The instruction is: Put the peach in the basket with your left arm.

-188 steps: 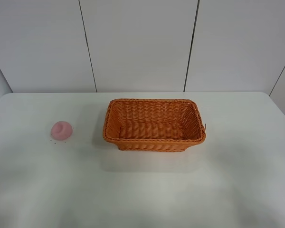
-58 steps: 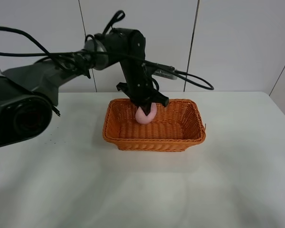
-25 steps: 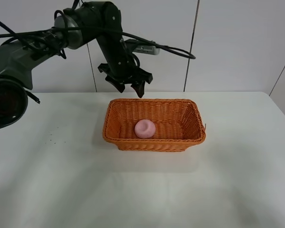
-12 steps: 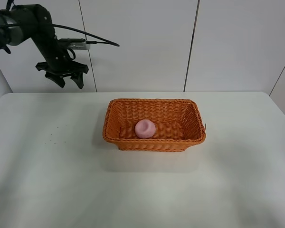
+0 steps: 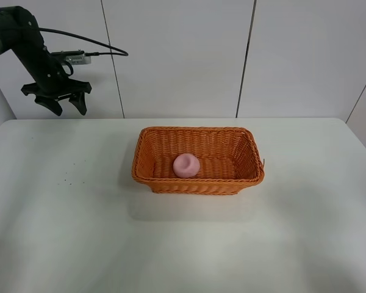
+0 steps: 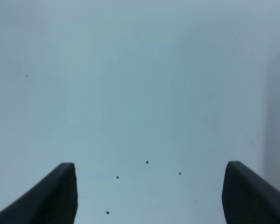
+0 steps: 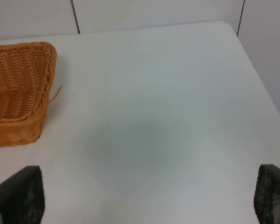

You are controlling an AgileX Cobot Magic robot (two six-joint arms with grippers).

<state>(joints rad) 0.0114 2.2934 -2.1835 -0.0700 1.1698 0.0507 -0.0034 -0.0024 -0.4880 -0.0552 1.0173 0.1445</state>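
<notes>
Black left gripper hangs spread and empty, well apart from the peach in the basket.

White table fills the lower part of the exterior high view, matte, with soft shadows across it. A few tiny dark specks sit on its left side; similar specks show in the left wrist view. Behind the table stands a white panelled wall split by thin dark vertical seams. Right wrist view shows the table's rounded far corner meeting the wall.
</notes>
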